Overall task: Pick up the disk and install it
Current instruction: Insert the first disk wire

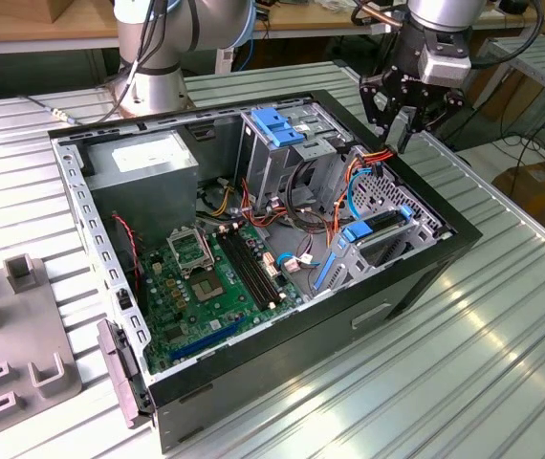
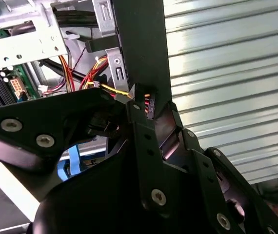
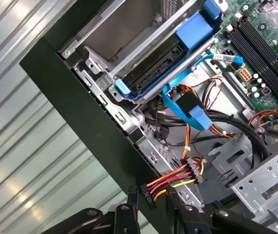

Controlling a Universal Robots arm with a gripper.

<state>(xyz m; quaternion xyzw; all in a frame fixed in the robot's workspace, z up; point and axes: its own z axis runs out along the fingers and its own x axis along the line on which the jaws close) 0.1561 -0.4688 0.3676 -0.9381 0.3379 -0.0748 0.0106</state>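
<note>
The disk (image 1: 383,228) lies flat in the metal drive cage at the front corner of the open computer case (image 1: 416,273), on the exterior view's right. Blue frame clips show at both of its ends. In the first wrist view the disk (image 3: 151,73) is a dark slab between blue rails inside that cage. My gripper (image 1: 402,132) hangs above the case's rim behind the cage, apart from the disk. It is partly open with a power plug between its fingers. In both wrist views the black fingers (image 3: 129,209) (image 2: 139,122) sit close over the black case wall, around the power plug (image 3: 146,195).
A blue latch (image 1: 277,124) tops the taller metal cage mid-case. Loose orange, red and blue cables (image 1: 354,182) run between the cages. The motherboard (image 1: 215,277) and grey power supply (image 1: 143,167) fill the case's other side. A grey fixture (image 1: 14,354) stands on the ribbed metal table (image 1: 483,363).
</note>
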